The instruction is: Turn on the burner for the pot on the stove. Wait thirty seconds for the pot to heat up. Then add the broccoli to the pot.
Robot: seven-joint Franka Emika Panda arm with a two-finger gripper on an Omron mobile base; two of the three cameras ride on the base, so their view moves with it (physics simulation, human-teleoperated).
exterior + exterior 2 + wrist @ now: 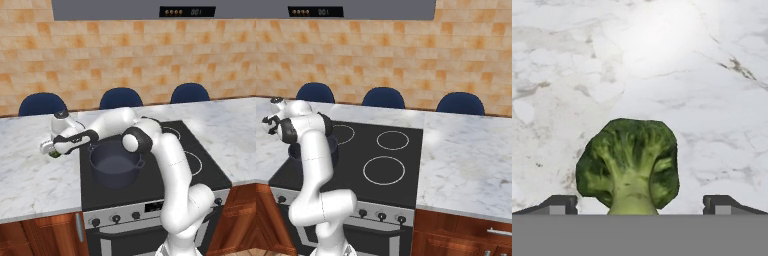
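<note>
Broccoli (629,162), dark green crown, pale stalk, apparently untouched between spread tool (640,204), marble counter (702,75).

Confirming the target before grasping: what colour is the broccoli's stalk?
Pale yellow-green, under a dark green head; the broccoli shows best in the hand view.

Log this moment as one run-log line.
stage: reaching for small green broccoli floret | gripper: open, straddling it, not closed | floret: on white marble counter | wide dark blue-grey metal pot: on black glass stove, empty
</note>
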